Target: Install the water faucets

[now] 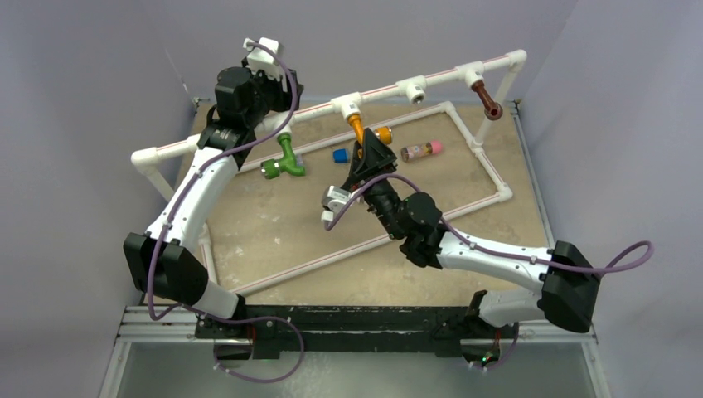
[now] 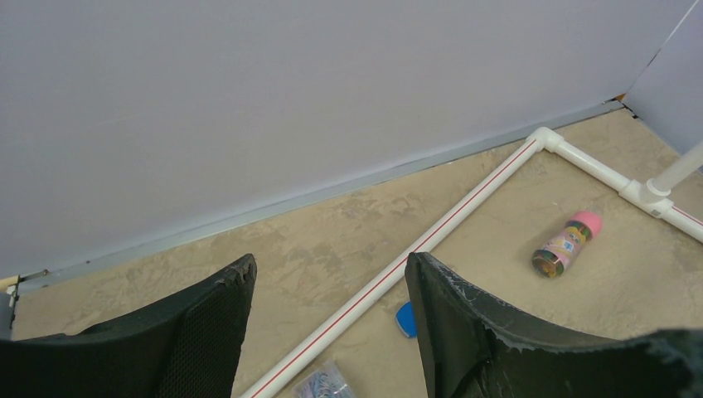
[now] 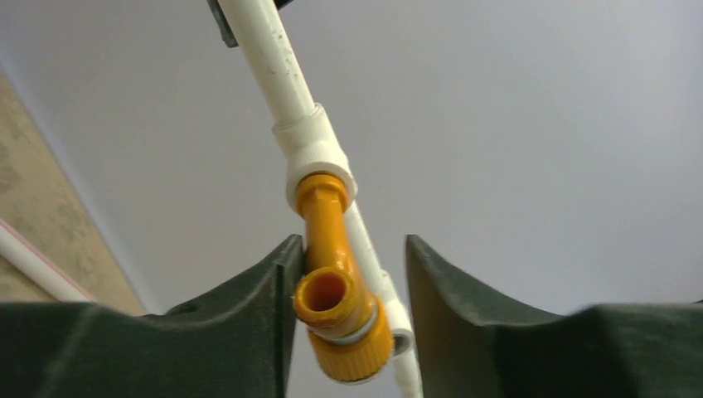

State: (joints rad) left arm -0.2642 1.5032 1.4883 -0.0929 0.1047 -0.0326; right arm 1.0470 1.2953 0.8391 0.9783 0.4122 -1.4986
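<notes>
Where the top view hid the left gripper (image 2: 332, 274) behind its own wrist near the table's (image 1: 273, 240) far-left corner, the left wrist view showed it: jaws apart, nothing between them, aimed over the floor pipe (image 2: 464, 207) at the back wall. Green faucet (image 1: 284, 157) sat under the left stretch of the raised rail (image 1: 452, 76), near the far edge. Top view only; couldn't tell whether it was seated in a socket or lying loose. Orange faucet (image 3: 336, 282) was mid-rail, inlet in a white tee (image 3: 319, 153), body hanging down. Right gripper (image 3: 352, 245) straddled it, not clamped: in the right wrist view the finger (image 3: 278, 290) at the left of that view touched the faucet body, with a clear gap to the other. The top view hid that gap behind the gripper. Blue cap (image 1: 340, 155) lay on the table just left of the right gripper. The next tee (image 1: 414, 87) along the rail showed its open socket. Pink-and-brown cylinder (image 1: 421, 150) lay on its side below it, seen in the left wrist view too. Dark brown faucet (image 1: 489, 104) hung from the tee near the rail's right end, over the far-right corner.
</notes>
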